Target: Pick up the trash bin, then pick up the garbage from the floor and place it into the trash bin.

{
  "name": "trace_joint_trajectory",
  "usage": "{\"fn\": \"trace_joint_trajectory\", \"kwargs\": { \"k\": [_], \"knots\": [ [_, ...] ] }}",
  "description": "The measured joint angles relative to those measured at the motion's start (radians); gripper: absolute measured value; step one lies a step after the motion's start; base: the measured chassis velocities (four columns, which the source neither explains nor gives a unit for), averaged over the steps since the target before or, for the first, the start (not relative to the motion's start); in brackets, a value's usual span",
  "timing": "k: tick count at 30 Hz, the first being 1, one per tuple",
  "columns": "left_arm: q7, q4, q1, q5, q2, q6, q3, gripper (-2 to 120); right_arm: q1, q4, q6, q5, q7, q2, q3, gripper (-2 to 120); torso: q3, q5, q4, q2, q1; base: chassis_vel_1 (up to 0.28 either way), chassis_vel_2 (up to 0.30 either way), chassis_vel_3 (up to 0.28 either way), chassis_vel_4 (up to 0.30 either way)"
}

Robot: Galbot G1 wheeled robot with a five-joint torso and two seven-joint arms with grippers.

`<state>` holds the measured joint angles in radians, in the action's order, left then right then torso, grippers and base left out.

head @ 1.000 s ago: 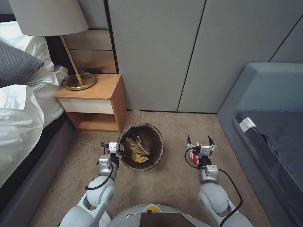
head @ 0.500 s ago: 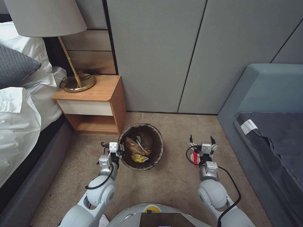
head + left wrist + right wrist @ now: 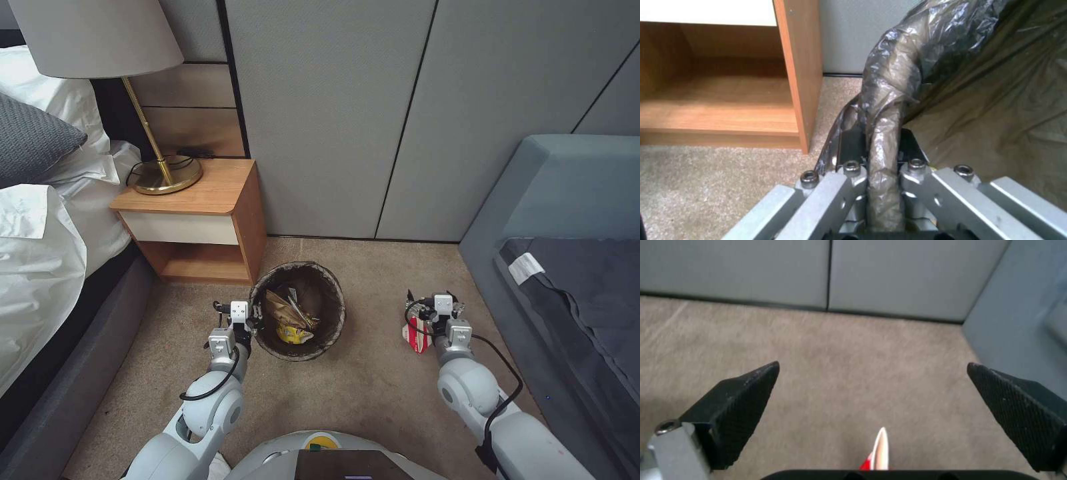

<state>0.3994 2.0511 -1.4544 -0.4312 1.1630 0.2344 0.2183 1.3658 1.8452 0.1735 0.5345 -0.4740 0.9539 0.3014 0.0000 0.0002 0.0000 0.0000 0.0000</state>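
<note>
Two claws are working for me: the left gripper (image 3: 882,186) is clamping the bagged rim of the trash bin (image 3: 298,311), already holding wrappers, just beyond its fingertips. I am hovering the right gripper (image 3: 873,413), jaws spread wide, over a red-white carton (image 3: 417,335) lying beneath it on the floor (image 3: 360,393), so that pickup is remaining.

Even, soft indoor light fills the head view, with no hard shadows; the wall panels (image 3: 400,100) bow outward toward the frame's edges (wide-lens distortion). The carpet (image 3: 373,393) darkens slightly at lower centre. In the left wrist view the bin liner (image 3: 907,66) throws small white glints at upper centre, and the picture is soft and grainy. The right wrist view is blurred, its carpet smeared, its corners dimmer.
</note>
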Motion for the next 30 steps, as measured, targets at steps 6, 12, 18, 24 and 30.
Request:
{"fn": "trace_joint_trajectory", "kwargs": {
  "k": [6,12,18,24,30],
  "knots": [
    [0.000,0.000,0.000,-0.002,-0.003,0.000,0.000,2,-0.061,-0.077,0.029,0.076,0.060,-0.024,-0.031,100,0.000,-0.0001,-0.0001,0.000,0.000,0.000,0.000,0.000,0.000],
    [0.000,-0.006,0.004,-0.002,-0.003,0.000,-0.002,2,-0.103,-0.174,0.029,0.078,0.110,-0.018,-0.051,100,0.000,-0.0001,0.0000,0.000,0.000,0.000,0.000,0.000,0.000],
    [0.000,-0.012,0.012,-0.004,-0.003,0.001,-0.006,2,-0.142,-0.287,0.013,0.056,0.138,0.004,-0.067,100,0.000,-0.0001,0.0001,0.000,0.000,0.000,0.000,0.000,0.000],
    [0.000,-0.014,0.017,-0.006,-0.004,0.002,-0.014,2,-0.162,-0.367,-0.008,0.041,0.142,0.027,-0.067,100,0.000,-0.0003,-0.0001,0.000,0.000,0.000,0.000,0.000,0.000],
    [0.001,-0.014,0.017,-0.006,-0.005,0.003,-0.017,2,-0.179,-0.411,-0.013,0.040,0.144,0.045,-0.069,100,0.000,-0.0003,-0.0001,0.000,0.000,0.000,0.000,0.000,0.000]
  ]
}}
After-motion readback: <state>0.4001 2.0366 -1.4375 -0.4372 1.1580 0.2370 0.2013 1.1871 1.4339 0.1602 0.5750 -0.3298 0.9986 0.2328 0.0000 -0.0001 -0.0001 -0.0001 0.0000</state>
